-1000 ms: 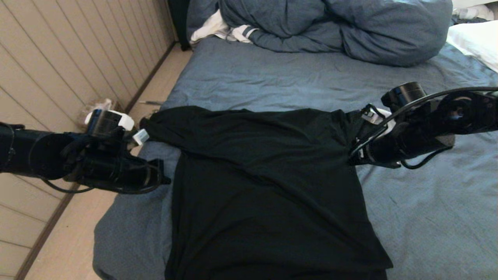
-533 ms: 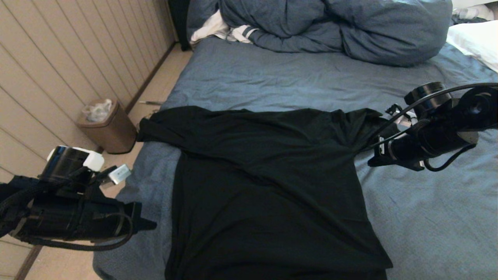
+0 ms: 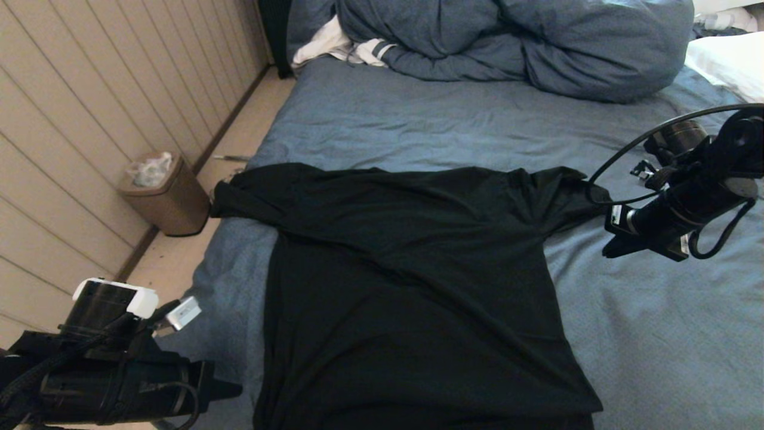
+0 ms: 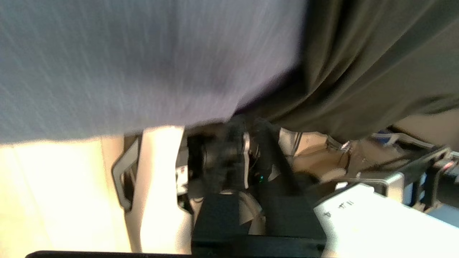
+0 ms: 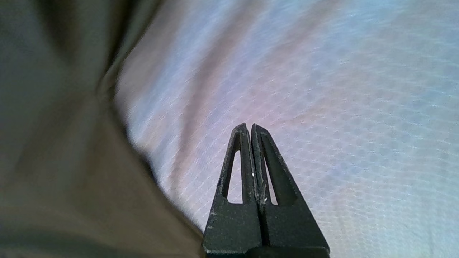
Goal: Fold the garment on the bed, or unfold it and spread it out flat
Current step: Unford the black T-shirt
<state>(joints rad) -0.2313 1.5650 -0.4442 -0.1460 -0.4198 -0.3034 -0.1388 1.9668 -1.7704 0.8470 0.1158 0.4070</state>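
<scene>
The garment [image 3: 412,286], a black T-shirt with its plain side up, lies spread on the bed [image 3: 418,119], sleeves out to both sides. My left gripper [image 3: 236,391] hangs low by the bed's near left corner, left of the shirt's side hem and apart from it. In the left wrist view this gripper [image 4: 247,129] shows a narrow gap between its fingers, nothing in it, with the garment [image 4: 358,53] and sheet [image 4: 125,53] beyond. My right gripper [image 3: 609,251] hovers over bare sheet just right of the right sleeve. It is shut and empty [image 5: 249,125], with the garment [image 5: 53,143] beside it.
A bulky blue duvet [image 3: 507,42] and a white stripe-cuffed cloth [image 3: 346,48] lie at the far end, with a white pillow [image 3: 728,60] at the far right. A brown bin [image 3: 167,197] stands on the floor against the panelled wall, left of the bed.
My left arm has drawn back and down from beside the left sleeve to the bed's near corner, its fingers parting slightly. My right gripper has slid right, off the right armpit onto bare sheet.
</scene>
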